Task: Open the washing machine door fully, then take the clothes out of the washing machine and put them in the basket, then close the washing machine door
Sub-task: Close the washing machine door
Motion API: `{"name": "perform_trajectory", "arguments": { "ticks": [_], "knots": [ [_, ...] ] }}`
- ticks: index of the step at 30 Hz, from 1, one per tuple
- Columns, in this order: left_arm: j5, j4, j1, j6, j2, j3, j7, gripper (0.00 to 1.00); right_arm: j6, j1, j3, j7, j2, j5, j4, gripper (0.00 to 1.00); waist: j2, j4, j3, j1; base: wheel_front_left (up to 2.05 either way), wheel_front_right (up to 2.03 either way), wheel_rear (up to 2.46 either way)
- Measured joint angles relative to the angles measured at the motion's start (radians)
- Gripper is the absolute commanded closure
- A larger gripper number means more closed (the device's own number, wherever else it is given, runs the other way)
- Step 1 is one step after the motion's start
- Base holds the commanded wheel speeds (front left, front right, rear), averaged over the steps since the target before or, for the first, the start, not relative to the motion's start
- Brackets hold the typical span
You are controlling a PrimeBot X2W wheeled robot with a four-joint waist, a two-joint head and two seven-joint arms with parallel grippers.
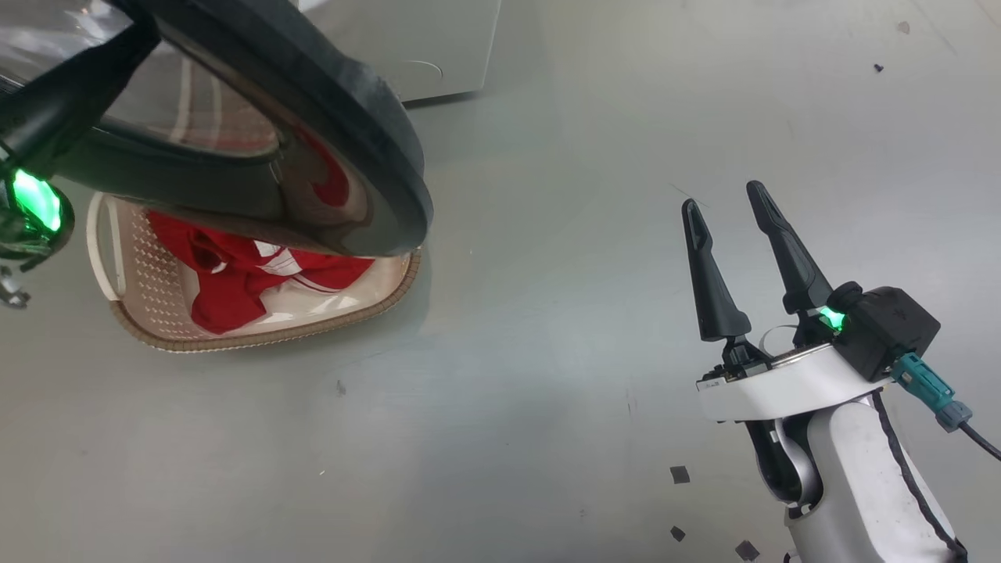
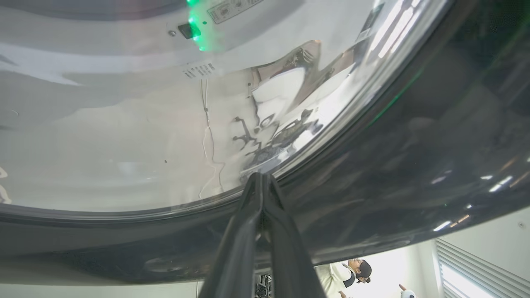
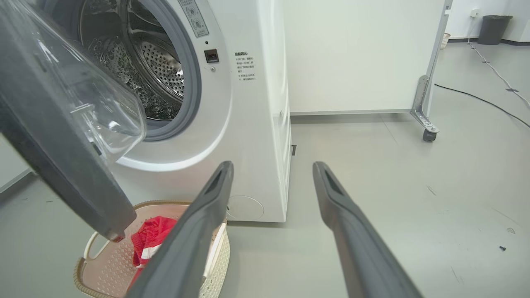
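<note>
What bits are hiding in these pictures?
- Head view: the washing machine door covers the far side of the basket and part of the clothes.
- Right wrist view: the door hides part of the drum; the writing on the washing machine is too small.
- Right wrist view: the right gripper covers part of the basket.

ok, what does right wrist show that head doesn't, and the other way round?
Right wrist adds: the steel drum, the grey seal, a white wheeled panel and a dark bin far back.
Head adds: the wrist housing behind the fingers, a green light at the left edge, dark scraps on the floor.
Both: the washing machine door swung open above part of the basket, the clothes lying in the basket, the right gripper open and empty.
</note>
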Motion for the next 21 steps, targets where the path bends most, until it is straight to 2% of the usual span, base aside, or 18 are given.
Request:
{"name": "perform_trajectory", "arguments": {
  "ticks": [7,21],
  "knots": [
    [0.015,0.045,-0.1,0.031,0.001,0.002,-0.025,1.0,-0.002,-0.026,0.022,0.0,0.001,0.021,-0.006,0.0,0.0,-0.039,0.041,0.0,0.0,0.0,0.0],
    [0.068,0.184,-0.244,0.044,-0.016,-0.009,-0.094,1.0,-0.018,-0.053,0.028,0.0,0.004,0.044,-0.009,0.0,0.0,-0.101,0.089,0.0,0.0,0.0,0.0]
  ]
}}
